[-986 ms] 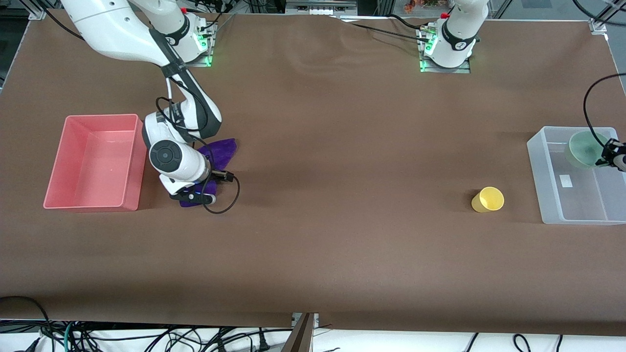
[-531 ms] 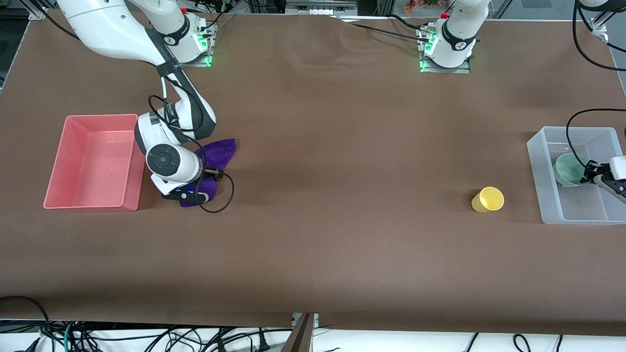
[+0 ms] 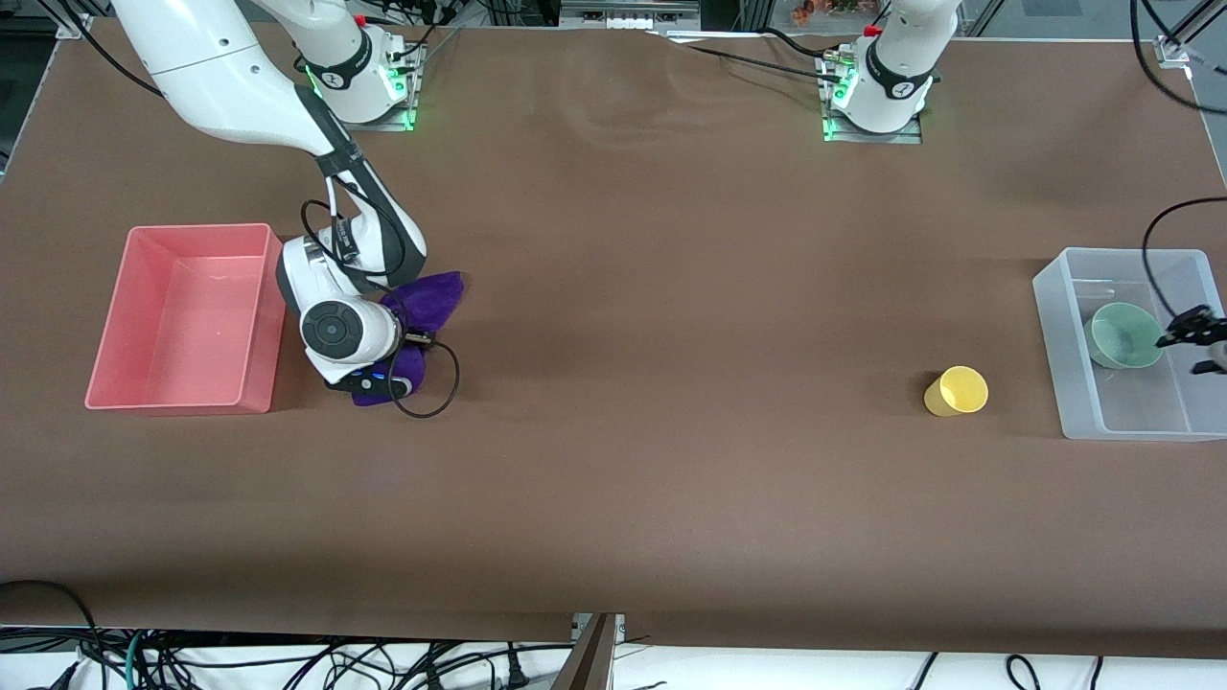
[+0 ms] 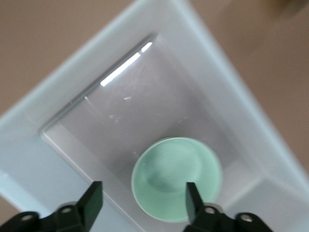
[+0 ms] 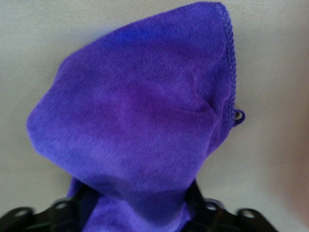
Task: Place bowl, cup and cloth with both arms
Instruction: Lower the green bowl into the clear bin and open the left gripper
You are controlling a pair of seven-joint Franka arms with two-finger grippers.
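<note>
1. Your clear plastic bin (image 3: 1074, 326), at the frame's right edge, holds the pale mint-green bowl (image 3: 1123, 334); the left gripper (image 4: 143, 203) hangs over it, fingers wide.
2. Your pink rectangular tray (image 3: 129, 316) sits mid-left.
3. The right gripper (image 5: 137, 205) is closing on the folded purple cloth (image 3: 429, 299) beside the tray.
4. The small yellow tapered cup (image 3: 956, 391) stands near the bin.

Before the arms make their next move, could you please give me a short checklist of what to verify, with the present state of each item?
1. Bowl sits inside the clear bin: ok.
2. Left gripper is open and free of the bowl, above it over the bin: ok.
3. Right gripper has the cloth between its fingers: ok, though they are not yet closed on it.
4. Cloth in the pink bin: not ok, it lies on the table beside it.
5. Cup placed: not ok, it stands upright on the table, outside the clear bin.
</note>
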